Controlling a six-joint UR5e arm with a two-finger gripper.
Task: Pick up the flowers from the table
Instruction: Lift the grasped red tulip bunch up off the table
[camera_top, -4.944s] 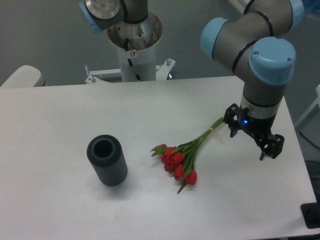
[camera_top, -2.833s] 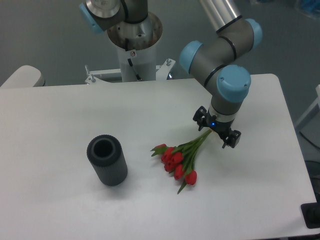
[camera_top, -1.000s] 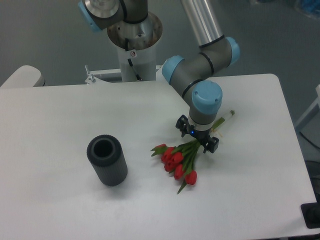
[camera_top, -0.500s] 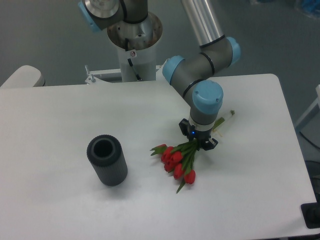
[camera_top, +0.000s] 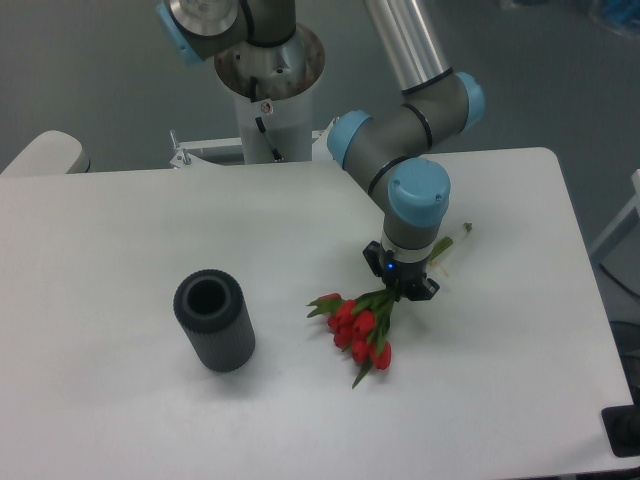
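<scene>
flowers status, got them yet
Gripper shut on the flowers at mid-stem. Blooms bunched, low over the table; lift not clear yet. Dark cylinder stands off to the side, not in the way.

No readable text anywhere. Only marking: small sticker (camera_top: 266, 106) on white arm base (camera_top: 270, 120) at 12 o'clock, red symbol on white, too small to make out. Nothing printed on the table (camera_top: 120, 240), dark cylinder (camera_top: 214, 322), flowers (camera_top: 360, 325) or arm joints.
</scene>
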